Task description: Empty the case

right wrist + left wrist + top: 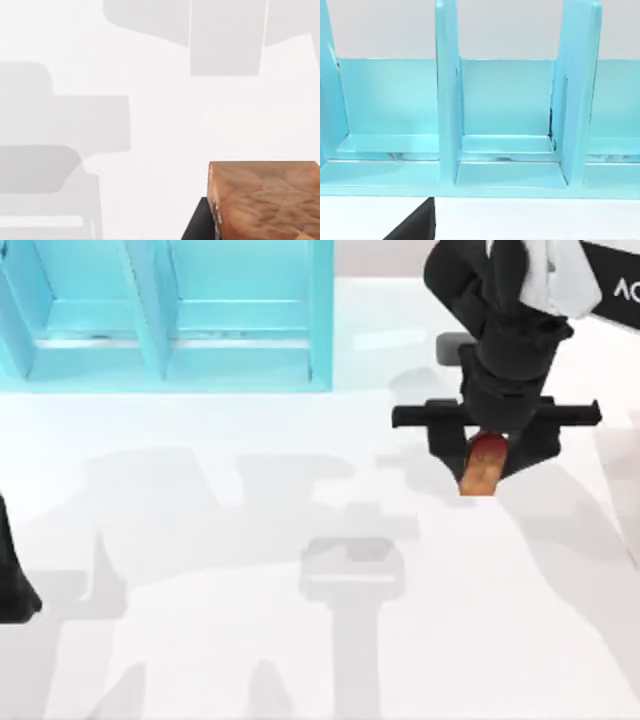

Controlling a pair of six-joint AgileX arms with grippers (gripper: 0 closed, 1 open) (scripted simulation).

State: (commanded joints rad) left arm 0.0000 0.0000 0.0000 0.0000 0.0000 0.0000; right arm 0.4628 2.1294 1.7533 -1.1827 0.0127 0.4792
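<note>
Turquoise walls of the case filled the table's eleven-to-twelve o'clock stretch in the top view, its upright dividers and low shelf marking off compartments that, so far as the left wrist view reached, held nothing. Out at about two o'clock, well apart from the case, the right gripper hung above the white table with its fingers closed on a small red-orange carton, whose lower end stuck out below them toward six o'clock. From the right wrist view the carton showed as a squared orange-brown block with crisp edges against bare tabletop. I judged it light and fairly stiff, with flat faces that suit a two-finger pinch across its narrow sides, though a thin wall could dent under a hard squeeze and a smooth printed skin might slip if tipped. The case itself looked rigid, bulky and too big to lift, so it seemed best left where it stood while whatever it held was drawn out at the open front between the dividers. The left arm sat parked at the nine o'clock edge, and whether its fingers were open or closed I could not tell.
</note>
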